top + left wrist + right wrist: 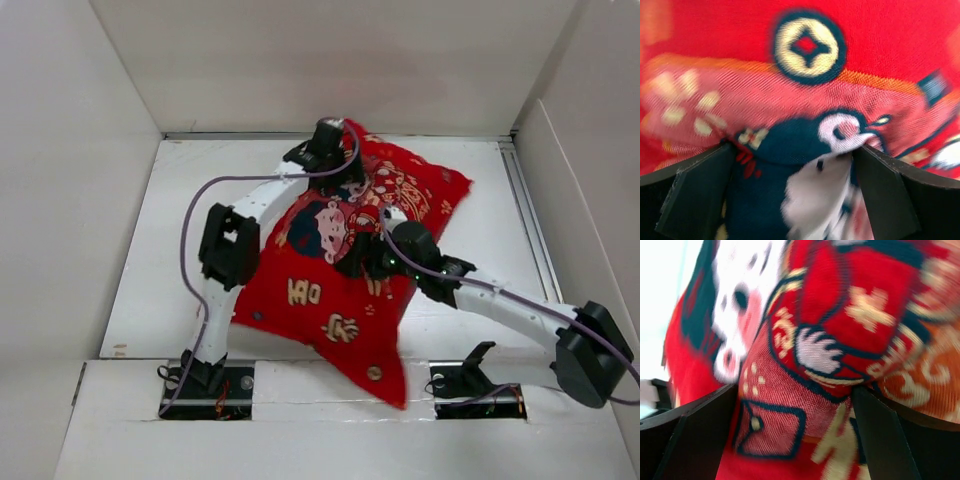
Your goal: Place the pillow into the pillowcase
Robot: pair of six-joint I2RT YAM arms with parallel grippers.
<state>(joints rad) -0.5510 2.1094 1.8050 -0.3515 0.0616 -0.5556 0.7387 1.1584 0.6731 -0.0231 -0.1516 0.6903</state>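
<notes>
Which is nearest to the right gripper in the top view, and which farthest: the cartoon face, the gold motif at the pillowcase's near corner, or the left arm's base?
From the right gripper:
1. cartoon face, just left.
2. gold motif, near corner of the pillowcase.
3. left arm's base, near left.

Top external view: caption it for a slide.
Left gripper and right gripper, both open, over the red pillowcase on the table.

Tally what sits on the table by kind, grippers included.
Pillowcase: 1
Grippers: 2, the left gripper and the right gripper
Total: 3
</notes>
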